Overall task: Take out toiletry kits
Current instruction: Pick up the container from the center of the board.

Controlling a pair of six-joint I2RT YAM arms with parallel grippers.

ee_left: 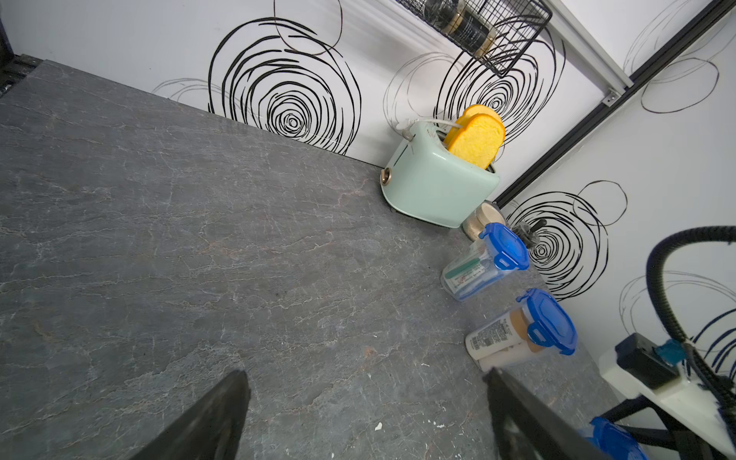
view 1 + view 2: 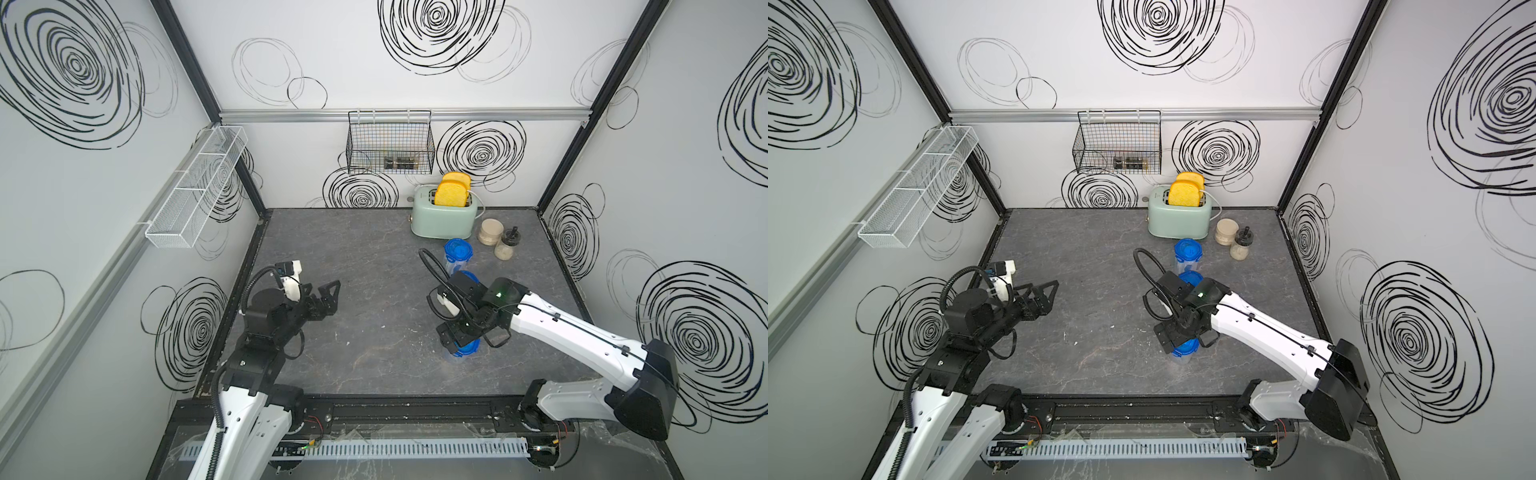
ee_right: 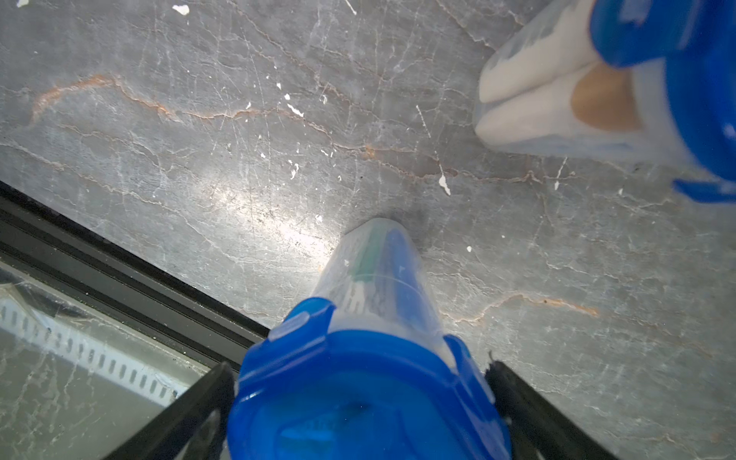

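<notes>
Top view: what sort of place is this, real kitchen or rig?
Probably a mock kitchen counter inside a robot test cell: a mint toaster holding bread slices, a black wire basket hung on a rail, and scribble-printed panel walls.

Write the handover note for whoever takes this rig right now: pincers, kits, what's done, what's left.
Left pincer: open, empty, above bare table.
Right pincer: open, astride the blue lid of the nearest container; whether it touches is unclear.
Kits: all inside three lidded clear containers. Green-striped tube in the far container by the toaster; cream bottles in the middle container; green and blue items in the nearest.
Done: nothing is out.
Left: open each lid and take out the kits.
</notes>
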